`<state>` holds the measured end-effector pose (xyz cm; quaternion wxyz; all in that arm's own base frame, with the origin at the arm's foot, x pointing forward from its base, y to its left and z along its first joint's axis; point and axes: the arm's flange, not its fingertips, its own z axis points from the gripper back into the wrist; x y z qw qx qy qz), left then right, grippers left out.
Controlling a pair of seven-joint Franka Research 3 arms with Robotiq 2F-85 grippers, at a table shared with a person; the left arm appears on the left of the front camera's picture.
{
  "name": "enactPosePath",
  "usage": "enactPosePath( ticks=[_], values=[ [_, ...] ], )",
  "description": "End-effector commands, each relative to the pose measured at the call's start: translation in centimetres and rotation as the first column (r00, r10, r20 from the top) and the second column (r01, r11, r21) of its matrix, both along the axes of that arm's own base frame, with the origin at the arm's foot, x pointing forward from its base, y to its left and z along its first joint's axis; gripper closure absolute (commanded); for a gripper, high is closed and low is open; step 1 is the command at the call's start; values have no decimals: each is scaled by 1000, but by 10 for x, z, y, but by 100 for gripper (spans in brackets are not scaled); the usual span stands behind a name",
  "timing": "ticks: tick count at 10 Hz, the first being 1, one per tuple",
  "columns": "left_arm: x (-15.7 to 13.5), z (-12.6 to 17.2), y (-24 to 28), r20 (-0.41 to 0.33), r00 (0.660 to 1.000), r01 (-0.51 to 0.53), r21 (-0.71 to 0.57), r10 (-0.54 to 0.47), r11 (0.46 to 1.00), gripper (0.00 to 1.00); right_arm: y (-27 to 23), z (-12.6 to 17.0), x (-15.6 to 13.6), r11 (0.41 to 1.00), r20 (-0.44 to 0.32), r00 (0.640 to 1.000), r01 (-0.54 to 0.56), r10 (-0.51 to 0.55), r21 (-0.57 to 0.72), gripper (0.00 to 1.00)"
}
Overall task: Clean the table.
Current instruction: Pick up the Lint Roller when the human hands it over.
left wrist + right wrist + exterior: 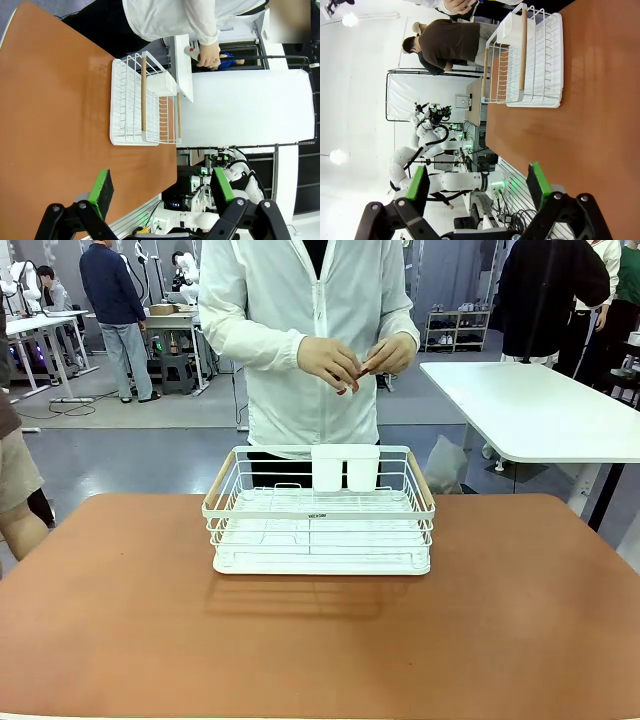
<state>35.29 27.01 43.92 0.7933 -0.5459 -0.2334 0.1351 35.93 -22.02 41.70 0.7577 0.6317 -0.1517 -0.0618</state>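
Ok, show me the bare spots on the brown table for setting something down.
The table is bare across the whole near strip between the white wire rack and the near edge, and on both sides between the rack and the table's left and right edges. The only taken spot is far centre, under the rack.

A white wire rack (320,513) with a white cutlery holder (345,470) stands before a white-jacketed person (290,320).

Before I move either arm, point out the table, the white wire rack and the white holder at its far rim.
table (130,640): front view, bare top toward the near left corner.
white wire rack (320,513): front view, near top rail.
white holder (345,468): front view, its near wall.
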Motion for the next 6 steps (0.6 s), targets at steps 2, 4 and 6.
enactPosePath(
  ticks=[2,4,6],
  values=[
    [-1,2,2,13,1000,-5,-30,5,1000,0,1,1,0,1000,15,1000,1,-2,19,0],
    [-1,2,2,13,1000,-5,-30,5,1000,0,1,1,0,1000,15,1000,1,-2,19,0],
    [-1,2,2,13,1000,-5,-30,5,1000,0,1,1,0,1000,15,1000,1,-2,19,0]
  ],
)
